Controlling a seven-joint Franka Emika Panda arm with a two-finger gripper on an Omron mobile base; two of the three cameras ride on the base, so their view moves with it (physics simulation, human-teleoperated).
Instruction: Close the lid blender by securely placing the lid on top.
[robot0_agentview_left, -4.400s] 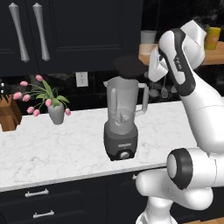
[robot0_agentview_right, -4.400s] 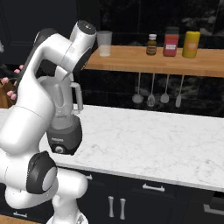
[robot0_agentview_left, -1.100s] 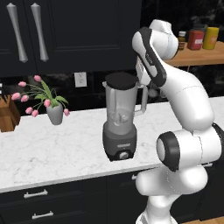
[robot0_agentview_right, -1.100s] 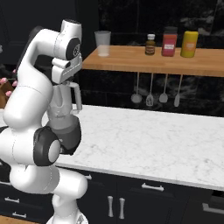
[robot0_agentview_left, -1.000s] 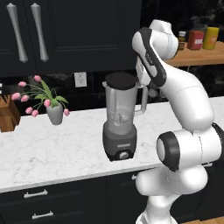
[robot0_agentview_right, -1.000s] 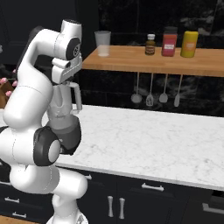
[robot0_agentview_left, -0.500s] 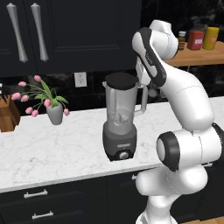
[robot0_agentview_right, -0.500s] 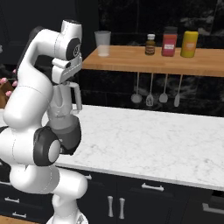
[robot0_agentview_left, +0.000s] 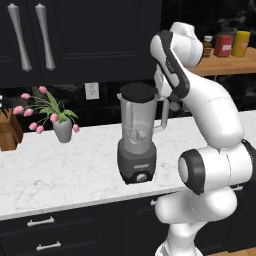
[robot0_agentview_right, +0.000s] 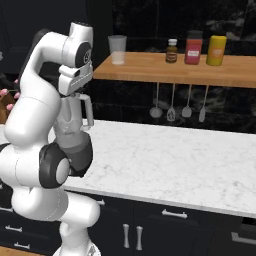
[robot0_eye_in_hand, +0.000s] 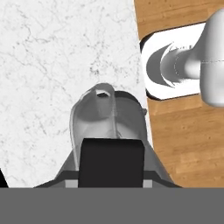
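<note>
Over the last second nothing has moved; against the oldest pictures, my arm has swung in over the jar and the lid has come with it. The lid (robot0_agentview_left: 138, 92) now lies flat on the mouth of the blender (robot0_agentview_left: 136, 145), covering it. In the hand view its tab (robot0_eye_in_hand: 110, 162) fills the space at my fingertips. My gripper (robot0_eye_in_hand: 111, 181) is clamped on the lid by that tab, directly above the jar's handle side. The blender stands upright on the counter (robot0_agentview_left: 60, 170), near its front edge. A vase (robot0_agentview_left: 63, 130) of pink tulips stands well to its left. Utensils (robot0_agentview_right: 179, 111) hang under the shelf (robot0_agentview_right: 180, 70) at right.
</note>
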